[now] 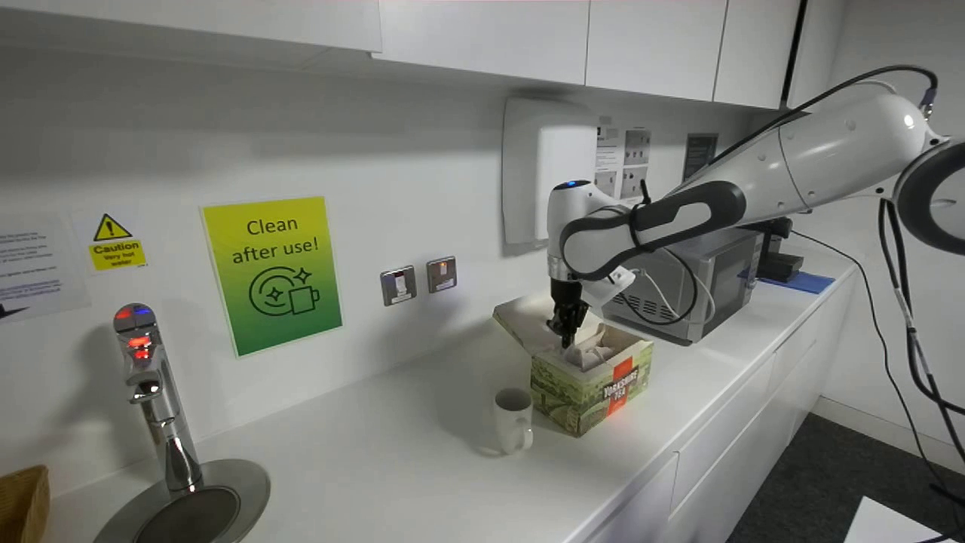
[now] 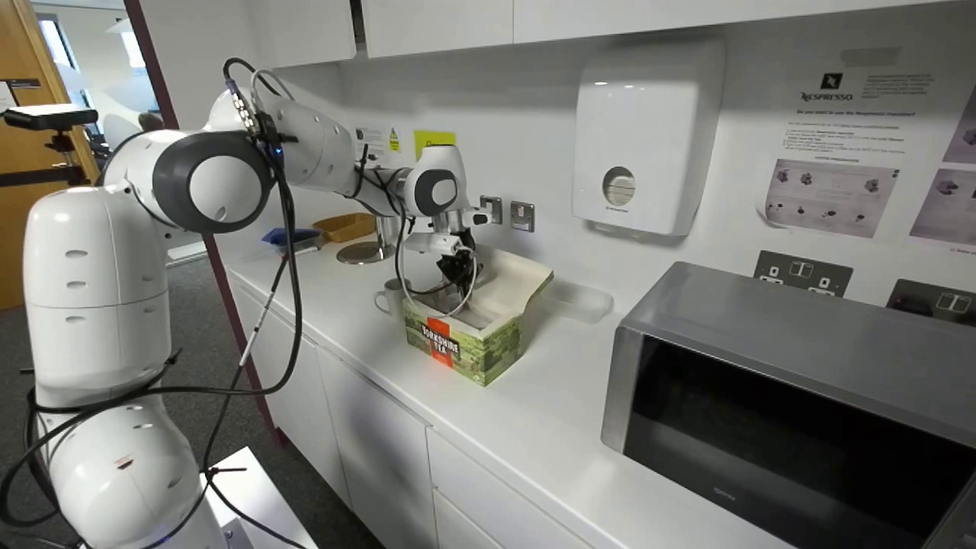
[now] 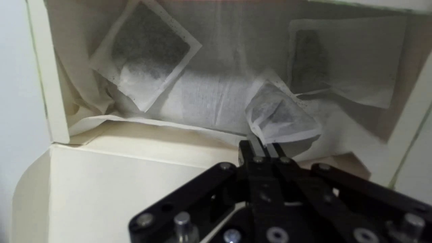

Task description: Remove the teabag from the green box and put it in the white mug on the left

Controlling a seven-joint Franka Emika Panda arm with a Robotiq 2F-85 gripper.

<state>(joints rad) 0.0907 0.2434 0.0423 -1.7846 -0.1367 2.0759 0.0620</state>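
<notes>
Mug (image 1: pixel 513 424) stands ready as gripper (image 1: pixel 567 344) pinches teabag (image 3: pixel 284 116) inside box (image 1: pixel 592 396)

Just beside the box, the mug likely stands there for a short carry; the lid (image 1: pixel 523 323), tilted back, gives access; jaws nearly meet on the teabag's corner, probably so the rest hangs free. Pale and thin, the teabag looks crumpled, its tea showing grey through the paper

White cupboards (image 1: pixel 482 38) hang over a long white counter (image 1: pixel 377 452) with drawers (image 2: pixel 480 499) beneath, against a softly shadowed white wall (image 1: pixel 422 188). We see dark carpet (image 1: pixel 799 475) below — and, far back, a wooden door (image 2: pixel 30 244) and bright windows (image 2: pixel 137 50).
</notes>
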